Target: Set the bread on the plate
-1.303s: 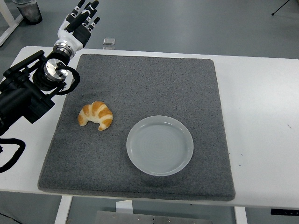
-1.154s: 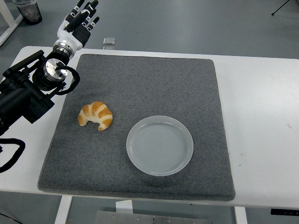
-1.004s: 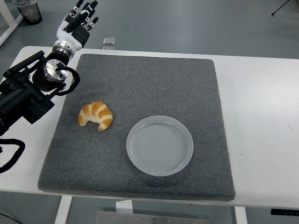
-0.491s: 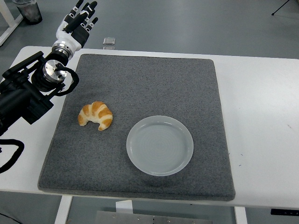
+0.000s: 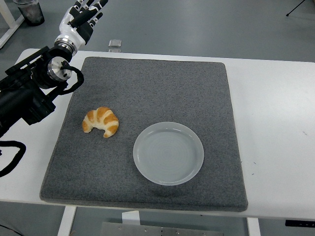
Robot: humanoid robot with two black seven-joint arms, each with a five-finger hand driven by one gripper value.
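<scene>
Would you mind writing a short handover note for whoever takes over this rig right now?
Left robot hand: raised beyond the table's far left corner, fingers spread, holding nothing.
Right robot hand: not in view.
Bread: a croissant lying on the left part of the grey mat, to the left of the plate and not touching it.
Plate: empty, on the mat's near middle.
Done: nothing yet; the bread is ungrasped.
Left: bring the left robot hand down to the bread, grasp it, carry it right and set it on the plate.
</scene>
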